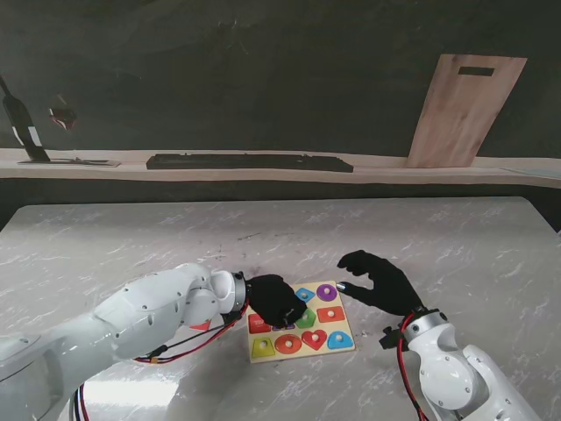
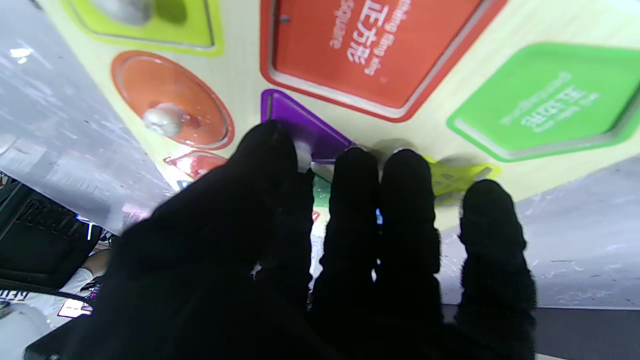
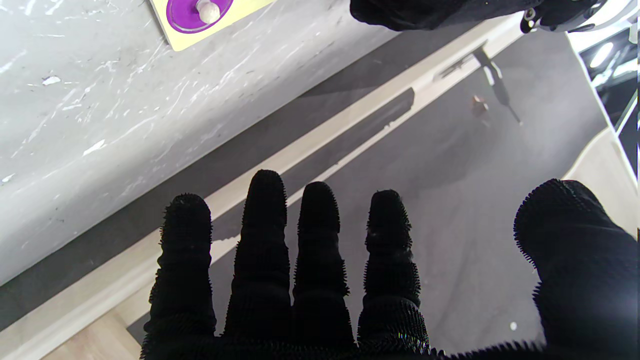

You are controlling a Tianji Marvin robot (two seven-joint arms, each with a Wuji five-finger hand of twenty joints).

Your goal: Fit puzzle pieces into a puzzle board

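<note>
Marble-patterned table (image 1: 131, 237) carries the puzzle board (image 1: 344, 344) near its front edge, between the two arms, with coloured pieces seated in its recesses. Left hand (image 1: 277, 300) lies over the board's left part, fingers (image 2: 354, 200) bunched at a purple piece (image 2: 300, 125); whether it grips anything cannot be determined. Right hand (image 1: 379, 281) hovers just right of the board, fingers spread, holding nothing.

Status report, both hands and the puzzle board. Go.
Left hand down over the puzzle board, fingers closing on a purple piece, grip unclear. Right hand open, hovering right of the board. Nothing in the way.
</note>
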